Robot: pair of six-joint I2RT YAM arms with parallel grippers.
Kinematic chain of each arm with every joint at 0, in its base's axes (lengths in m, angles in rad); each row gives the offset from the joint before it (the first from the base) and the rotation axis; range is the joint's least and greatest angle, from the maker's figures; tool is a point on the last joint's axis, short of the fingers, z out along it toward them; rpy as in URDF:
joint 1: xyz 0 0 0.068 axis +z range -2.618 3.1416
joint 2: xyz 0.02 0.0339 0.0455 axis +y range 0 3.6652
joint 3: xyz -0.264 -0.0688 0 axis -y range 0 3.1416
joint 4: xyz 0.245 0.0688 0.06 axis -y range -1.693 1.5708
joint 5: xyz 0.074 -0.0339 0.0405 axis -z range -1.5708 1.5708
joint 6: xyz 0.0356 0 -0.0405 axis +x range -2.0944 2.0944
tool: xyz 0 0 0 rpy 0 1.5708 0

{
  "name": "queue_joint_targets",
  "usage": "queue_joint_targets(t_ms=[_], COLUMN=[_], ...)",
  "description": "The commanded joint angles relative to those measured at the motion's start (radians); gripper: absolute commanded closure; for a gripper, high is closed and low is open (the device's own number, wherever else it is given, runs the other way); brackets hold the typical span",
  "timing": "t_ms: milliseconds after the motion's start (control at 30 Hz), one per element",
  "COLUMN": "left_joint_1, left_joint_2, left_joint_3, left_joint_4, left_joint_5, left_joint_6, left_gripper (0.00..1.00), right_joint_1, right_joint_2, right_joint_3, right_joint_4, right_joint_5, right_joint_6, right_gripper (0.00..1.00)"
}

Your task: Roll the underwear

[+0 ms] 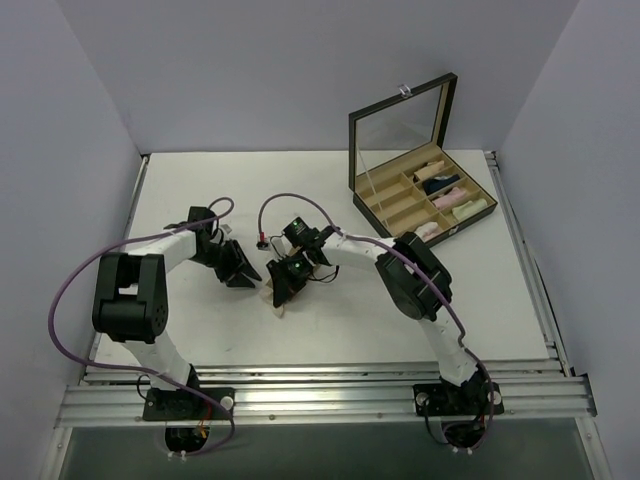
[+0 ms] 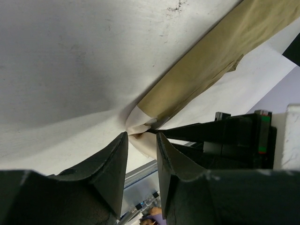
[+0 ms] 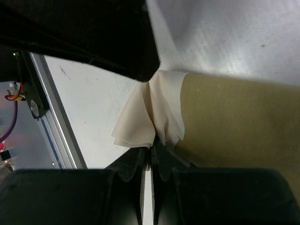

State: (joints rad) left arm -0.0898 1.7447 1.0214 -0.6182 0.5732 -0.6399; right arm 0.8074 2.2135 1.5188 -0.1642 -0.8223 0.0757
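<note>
Left fingers (image 2: 110, 164) parted, my tips just beside pale band (image 2: 140, 123) of underwear (image 2: 201, 65) (my right fingers (image 3: 131, 166) clench that band).

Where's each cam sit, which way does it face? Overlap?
Top external: above and behind the bases, looking down at the table; both arms whole, box far right.
Left wrist: on the left arm, facing along the open left hand at the tan underwear.
Right wrist: facing along the right hand, shut on its pale band.
Shared: both wrist views show the tan underwear and the other hand.
</note>
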Motion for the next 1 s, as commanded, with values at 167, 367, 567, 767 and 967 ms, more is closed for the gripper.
queue_joint_targets(t_ms=[167, 367, 567, 767, 967], left_joint_1=[0.001, -0.007, -0.008, -0.007, -0.008], left_joint_2=[0.016, 0.070, 0.020, -0.043, -0.085], left_joint_3=[0.025, 0.020, 0.026, 0.023, -0.009], left_joint_4=[0.015, 0.044, 0.040, 0.046, 0.123], left_joint_5=[0.037, 0.071, -0.018, -0.096, -0.033], left_joint_6=[0.074, 0.048, 0.011, -0.009, 0.006], left_gripper=[0.58, 0.56, 0.55, 0.54, 0.54], right_joint_1=[-0.046, -0.059, -0.073, -0.086, -0.096], right_joint_2=[0.026, 0.054, 0.077, 0.109, 0.123], right_joint_3=[0.119, 0.149, 0.170, 0.204, 0.227], right_joint_4=[-0.095, -0.121, -0.121, -0.124, -0.127], right_joint_5=[-0.064, -0.084, -0.078, -0.075, -0.075], right_joint_6=[0.016, 0.001, 0.007, 0.018, 0.024], right_gripper=[1.00, 1.00, 1.00, 1.00, 1.00])
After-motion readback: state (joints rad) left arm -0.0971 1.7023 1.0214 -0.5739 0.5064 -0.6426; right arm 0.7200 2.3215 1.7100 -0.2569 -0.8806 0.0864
